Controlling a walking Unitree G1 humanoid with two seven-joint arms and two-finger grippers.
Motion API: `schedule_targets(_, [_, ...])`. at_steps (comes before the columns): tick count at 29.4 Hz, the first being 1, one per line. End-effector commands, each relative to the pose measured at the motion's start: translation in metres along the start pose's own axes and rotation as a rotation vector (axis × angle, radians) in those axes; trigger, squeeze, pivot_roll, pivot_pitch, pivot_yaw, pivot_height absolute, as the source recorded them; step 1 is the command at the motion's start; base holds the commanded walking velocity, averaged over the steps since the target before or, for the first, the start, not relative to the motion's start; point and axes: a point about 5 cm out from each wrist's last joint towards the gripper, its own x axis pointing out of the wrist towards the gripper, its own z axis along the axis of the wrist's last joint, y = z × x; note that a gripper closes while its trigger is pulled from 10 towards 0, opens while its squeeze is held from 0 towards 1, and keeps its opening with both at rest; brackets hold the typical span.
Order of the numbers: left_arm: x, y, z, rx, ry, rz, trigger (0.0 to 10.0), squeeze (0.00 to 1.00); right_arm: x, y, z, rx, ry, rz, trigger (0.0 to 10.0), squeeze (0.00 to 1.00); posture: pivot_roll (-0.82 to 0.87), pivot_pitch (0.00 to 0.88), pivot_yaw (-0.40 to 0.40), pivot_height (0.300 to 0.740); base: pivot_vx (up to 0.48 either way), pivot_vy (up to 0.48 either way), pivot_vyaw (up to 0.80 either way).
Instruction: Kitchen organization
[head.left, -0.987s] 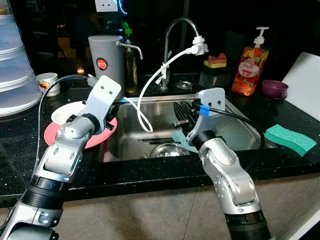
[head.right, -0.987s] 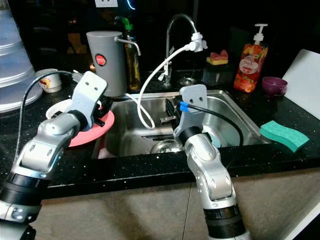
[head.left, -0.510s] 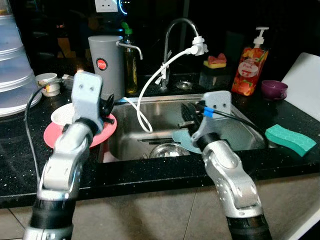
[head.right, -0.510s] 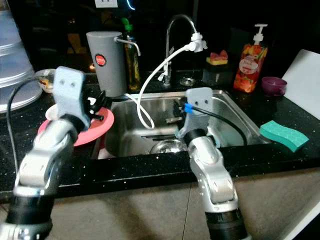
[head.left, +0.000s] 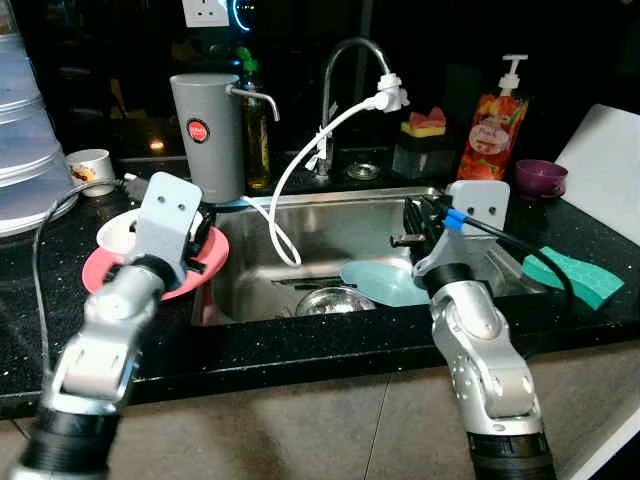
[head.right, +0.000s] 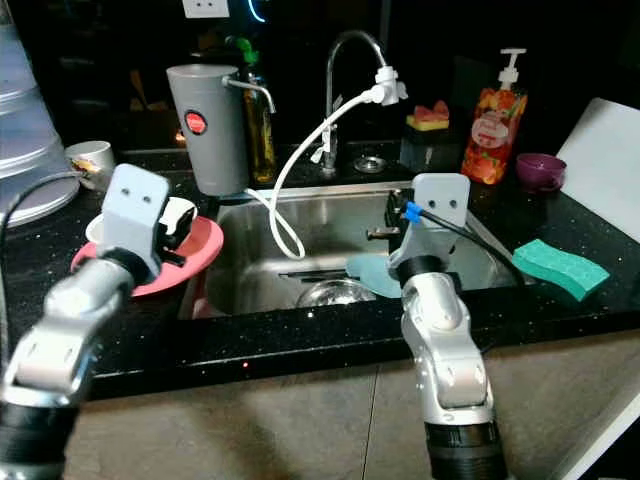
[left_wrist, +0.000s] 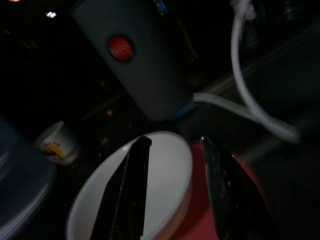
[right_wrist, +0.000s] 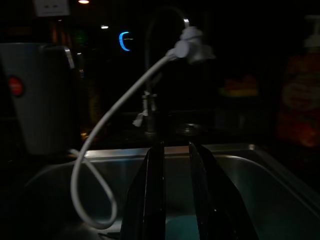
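From the head camera you see a black speckled desk (head.left: 300, 345) with a steel sink (head.left: 330, 225) set into it, in a dark room. A pale blue plate (head.left: 385, 283) lies in the sink beside a steel bowl (head.left: 325, 300). A red plate (head.left: 205, 265) sits on the desk left of the sink, with a white bowl (head.left: 118, 230) on it. Behind stand a grey dispenser (head.left: 208, 135), a tap (head.left: 345, 60) with a white hose (head.left: 290, 185), an orange soap bottle (head.left: 492, 135), a purple cup (head.left: 543, 177) and a green sponge (head.left: 575, 275). Your left gripper (head.left: 200, 232) hovers over the red plate; your right gripper (head.left: 415, 222) hangs over the sink.

In the left wrist view, your left gripper (left_wrist: 172, 187) is open above the white bowl, gripping nothing.

In the right wrist view, your right gripper (right_wrist: 176, 185) shows a narrow gap, empty, pointing toward the tap (right_wrist: 155, 65).
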Motion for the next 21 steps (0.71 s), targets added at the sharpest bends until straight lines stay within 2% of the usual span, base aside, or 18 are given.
schedule_targets(1, [0.004,0.007,-0.007,0.066,0.058,-0.039,10.0,0.00,-0.001,0.004,-0.002,0.002,0.003,0.017,10.0,0.00,0.06,0.068,-0.001,0.740,0.000,0.000,0.00])
schedule_targets(4, [0.007,0.018,-0.008,0.057,0.107,-0.126,10.0,0.00,0.000,0.004,-0.002,0.003,-0.002,0.012,10.0,0.00,0.07,0.065,0.007,0.740,0.000,0.000,0.00])
schedule_targets(5, [0.008,0.019,-0.009,0.017,0.127,-0.170,10.0,0.40,0.001,0.003,-0.002,0.004,-0.006,0.005,10.0,0.00,0.07,0.063,0.010,0.740,0.000,0.000,0.00])
schedule_targets(6, [0.008,0.019,-0.009,0.017,0.127,-0.170,10.0,0.40,0.001,0.003,-0.002,0.004,-0.006,0.005,10.0,0.00,0.07,0.063,0.010,0.740,0.000,0.000,0.00])
schedule_targets(7, [0.008,0.019,-0.010,-0.012,0.139,-0.199,10.0,1.00,0.001,0.002,-0.002,0.005,-0.009,0.001,10.0,0.00,0.07,0.063,0.010,0.740,0.000,0.000,0.00])
schedule_targets(9, [0.011,0.024,-0.011,0.009,0.146,-0.253,10.0,1.00,0.002,0.003,0.000,0.008,-0.017,-0.001,10.0,0.00,0.07,0.058,0.014,0.740,0.000,0.000,0.00])
schedule_targets(13, [0.018,0.031,-0.012,0.004,0.147,-0.259,10.0,1.00,0.002,0.007,0.003,0.024,-0.035,0.036,10.0,0.00,0.07,0.056,0.014,0.740,0.000,0.000,0.00])
schedule_targets(14, [0.023,0.035,-0.015,-0.022,0.160,-0.250,10.0,0.89,0.001,0.016,0.008,0.052,-0.056,0.106,10.0,0.00,0.07,0.057,0.014,0.740,0.000,0.000,0.00])
schedule_targets(15, [0.026,0.038,-0.018,-0.032,0.175,-0.243,10.0,0.00,-0.001,0.025,0.012,0.076,-0.071,0.180,10.0,0.00,0.07,0.057,0.014,0.740,0.000,0.000,0.00])
schedule_targets(18, [0.031,0.040,-0.024,-0.021,0.211,-0.256,10.0,0.00,-0.008,0.050,0.013,0.082,-0.052,0.394,10.0,0.00,0.07,0.061,0.014,0.740,0.000,0.000,0.00])
schedule_targets(21, [0.033,0.038,-0.022,-0.041,0.210,-0.327,10.0,0.00,-0.016,0.068,-0.006,0.018,0.068,0.545,10.0,0.00,0.07,0.062,0.017,0.740,0.000,0.000,0.00])
